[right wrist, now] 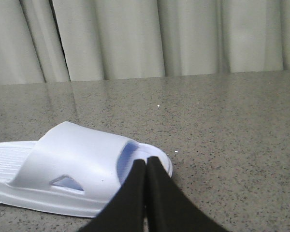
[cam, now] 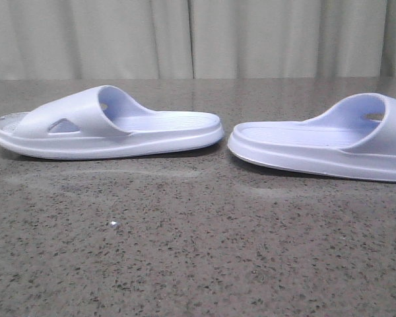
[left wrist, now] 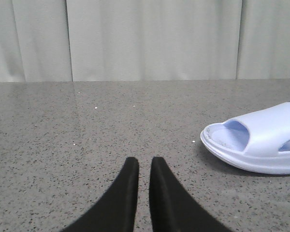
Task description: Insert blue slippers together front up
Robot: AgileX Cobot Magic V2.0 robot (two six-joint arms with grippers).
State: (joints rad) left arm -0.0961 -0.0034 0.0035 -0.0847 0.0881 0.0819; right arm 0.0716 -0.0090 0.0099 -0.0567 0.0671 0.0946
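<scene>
Two pale lavender-blue slippers lie sole down on the grey speckled table [cam: 185, 251], end to end with a gap between them. The left slipper [cam: 105, 125] has its strap toward the left. The right slipper [cam: 330, 142] has its strap toward the right and is cut off by the frame edge. Neither gripper shows in the front view. In the left wrist view my left gripper [left wrist: 144, 164] has its black fingers nearly together and empty, with the left slipper [left wrist: 261, 145] ahead and off to one side. My right gripper [right wrist: 146, 163] is shut and empty, its tips overlapping the right slipper [right wrist: 72, 169] in the picture.
A pale pleated curtain [cam: 198, 36] hangs behind the table's far edge. Bare tabletop stretches in front of the slippers toward me.
</scene>
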